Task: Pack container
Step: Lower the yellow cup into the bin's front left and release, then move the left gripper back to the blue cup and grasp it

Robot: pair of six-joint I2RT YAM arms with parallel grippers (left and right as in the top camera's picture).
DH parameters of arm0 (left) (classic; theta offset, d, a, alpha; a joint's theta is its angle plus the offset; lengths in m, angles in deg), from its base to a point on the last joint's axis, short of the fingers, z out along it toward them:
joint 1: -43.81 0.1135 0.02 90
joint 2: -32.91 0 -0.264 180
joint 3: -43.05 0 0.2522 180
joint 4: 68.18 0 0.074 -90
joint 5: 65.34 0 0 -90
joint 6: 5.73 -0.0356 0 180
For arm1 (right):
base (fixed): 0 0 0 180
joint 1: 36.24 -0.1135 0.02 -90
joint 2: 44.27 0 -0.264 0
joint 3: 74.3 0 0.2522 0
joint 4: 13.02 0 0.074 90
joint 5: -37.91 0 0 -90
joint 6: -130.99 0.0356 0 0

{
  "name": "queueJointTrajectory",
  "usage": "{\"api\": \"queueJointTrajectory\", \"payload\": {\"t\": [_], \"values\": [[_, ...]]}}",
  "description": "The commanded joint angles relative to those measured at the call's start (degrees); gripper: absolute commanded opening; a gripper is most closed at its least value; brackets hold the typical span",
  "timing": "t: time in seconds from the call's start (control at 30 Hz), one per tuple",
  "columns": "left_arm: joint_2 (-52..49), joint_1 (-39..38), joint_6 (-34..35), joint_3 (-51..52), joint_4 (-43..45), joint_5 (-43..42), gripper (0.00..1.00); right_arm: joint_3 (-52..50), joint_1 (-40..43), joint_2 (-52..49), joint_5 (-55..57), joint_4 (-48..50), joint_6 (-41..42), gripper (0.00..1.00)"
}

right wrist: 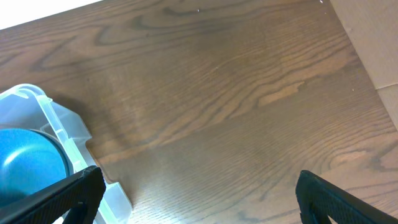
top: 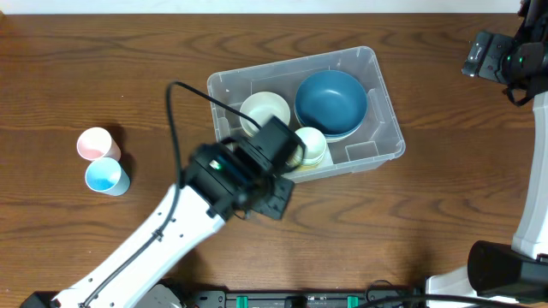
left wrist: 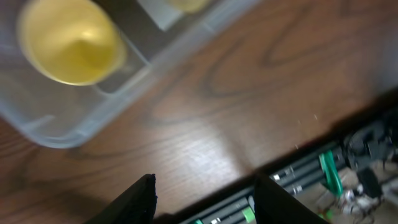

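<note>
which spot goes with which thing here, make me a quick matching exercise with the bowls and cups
Things
1. large dark blue round bowl
2. pale pink plastic cup
3. small yellow cup
4. cream round bowl

Places
A. in the clear plastic bin, against its near wall
B. on the wooden table, left of the bin
C. in the bin's right end
D. in the bin's left end

Pairs: 1-C, 2-B, 3-A, 4-D

Your overhead camera looks straight down on the whole bench, your left wrist camera hangs close and blurred over a corner of the container, your right wrist camera looks down from farther off, sharing one container end with overhead
</note>
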Motion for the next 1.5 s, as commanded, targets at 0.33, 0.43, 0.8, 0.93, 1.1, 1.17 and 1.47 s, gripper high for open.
{"api": "queueJointTrajectory", "payload": {"t": [0.33, 0.43, 0.8, 0.93, 1.1, 1.17, 1.47], "values": [[-0.3, -4.2, 7.1, 12.8, 6.5, 12.0, 0.51, 0.1, 0.1, 0.1, 0.4, -0.1, 0.6, 0.99], [-0.3, -4.2, 7.1, 16.3, 11.1, 14.1, 0.51, 0.1, 0.1, 0.1, 0.4, -0.1, 0.6, 0.99], [-0.3, -2.8, 7.1, 20.9, 17.2, 24.2, 0.51, 0.1, 0.1, 0.1, 0.4, -0.1, 0.6, 0.99], [-0.4, 0.9, 6.9, 20.9, 18.6, 25.3, 0.52, 0.1, 0.1, 0.1, 0.4, -0.1, 0.6, 0.99], [-1.6, 5.1, 6.6, 20.9, 20.3, 25.2, 0.51, 0.1, 0.1, 0.1, 0.4, -0.1, 0.6, 0.99], [-2.5, 6.1, 6.4, 20.9, 20.7, 25.2, 0.51, 0.1, 0.1, 0.1, 0.4, -0.1, 0.6, 0.99], [-1.7, 7.0, 5.3, 17.8, 19.1, 23.7, 0.51, 0.1, 0.1, 0.1, 0.4, -0.1, 0.6, 0.99]]}}
